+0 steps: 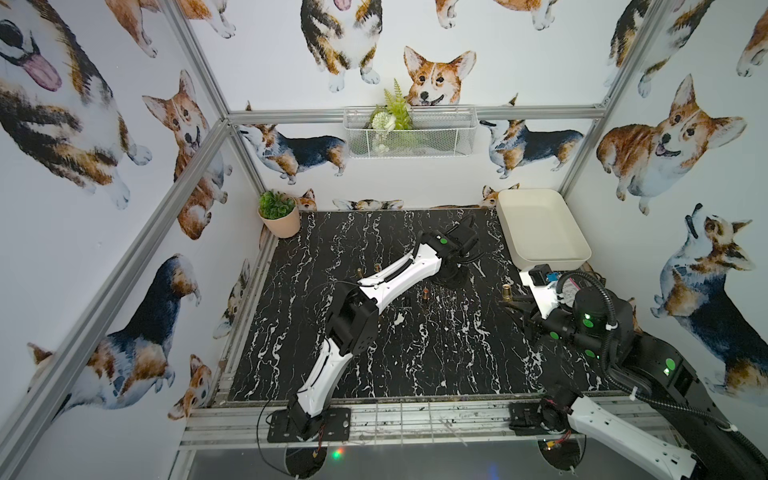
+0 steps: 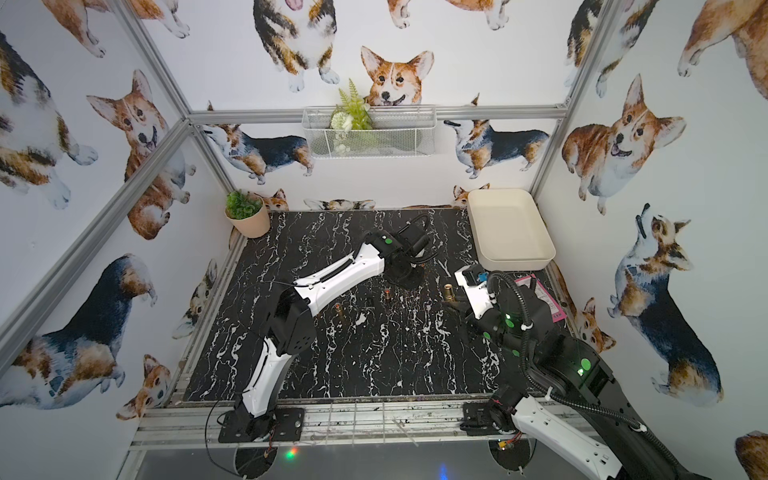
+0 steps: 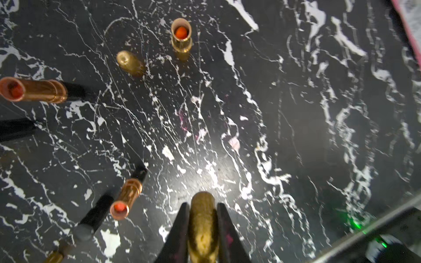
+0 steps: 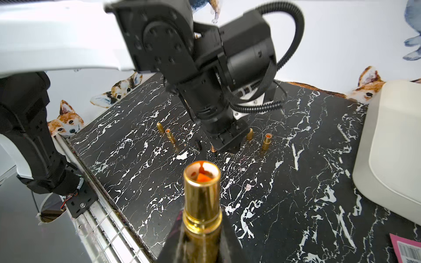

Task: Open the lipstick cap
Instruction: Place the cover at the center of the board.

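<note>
The right gripper (image 4: 202, 216) is clamped on one uncapped gold lipstick (image 4: 202, 191) at the right side of the black marble table (image 1: 415, 365), near the cream tray (image 1: 540, 228). The left gripper (image 3: 202, 206) pinches the held gold cap (image 3: 202, 227) over the table's middle. The left wrist view shows three other open lipsticks (image 3: 181, 38) (image 3: 34, 91) (image 3: 126, 200) standing, one loose gold cap (image 3: 129, 63) and two black caps (image 3: 95, 216) (image 3: 13, 129); the table's near half lies bare to its front edge.

Potted plant (image 1: 279, 214) back-left on table (image 1: 415, 357), tray (image 1: 546, 262) back-right, lipstick (image 1: 426, 294) mid-table — basket (image 1: 409, 137) on wall (image 1: 528, 70)
</note>
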You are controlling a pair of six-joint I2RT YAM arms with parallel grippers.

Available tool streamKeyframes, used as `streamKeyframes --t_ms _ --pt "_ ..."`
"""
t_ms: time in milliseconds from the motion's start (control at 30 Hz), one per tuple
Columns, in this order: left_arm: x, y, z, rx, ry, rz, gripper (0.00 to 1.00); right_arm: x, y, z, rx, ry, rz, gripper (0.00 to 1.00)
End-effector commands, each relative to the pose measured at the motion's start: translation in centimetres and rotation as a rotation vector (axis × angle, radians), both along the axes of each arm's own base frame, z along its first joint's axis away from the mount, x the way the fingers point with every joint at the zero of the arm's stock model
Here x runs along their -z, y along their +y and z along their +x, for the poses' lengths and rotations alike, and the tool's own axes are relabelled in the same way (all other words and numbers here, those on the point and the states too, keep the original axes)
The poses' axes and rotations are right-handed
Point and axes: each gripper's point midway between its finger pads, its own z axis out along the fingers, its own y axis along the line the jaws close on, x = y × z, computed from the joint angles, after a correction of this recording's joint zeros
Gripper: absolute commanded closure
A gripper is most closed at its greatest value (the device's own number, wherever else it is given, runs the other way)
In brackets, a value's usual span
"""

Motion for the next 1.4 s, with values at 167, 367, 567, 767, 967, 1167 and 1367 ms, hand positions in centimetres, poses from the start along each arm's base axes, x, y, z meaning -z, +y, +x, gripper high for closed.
streamKeyframes --t_ms 167,367,567,767,967,1167,1367 --pt "3.6 -0.7 2.3 -0.031 -0.116 0.039 1.0 1.1 -0.2 0.6 0.031 0.018 -0.023 0.98" --pt "6.3 0.1 2.1 -0.051 -0.098 0.092 1.0 1.9 0.3 1.2 0.023 0.025 -0.064 0.97" --pt "7.8 0.6 1.7 -0.043 -0.1 0.127 1.0 2.2 0.5 1.3 0.017 0.022 -0.071 0.97" --pt "8.3 0.5 1.8 -0.035 -0.102 0.127 1.0 2.5 0.6 1.4 0.015 0.028 -0.081 0.97" --pt "8.8 0.5 1.6 -0.032 -0.087 0.136 0.93 2.5 0.5 1.6 0.02 0.019 -0.09 0.97" --pt "8.8 0.6 1.5 -0.047 -0.085 0.139 0.87 2.7 0.6 1.6 0.016 0.022 -0.098 0.97" --pt "8.7 0.7 1.4 -0.047 -0.083 0.142 0.78 2.8 0.7 1.8 0.016 0.021 -0.106 0.97"
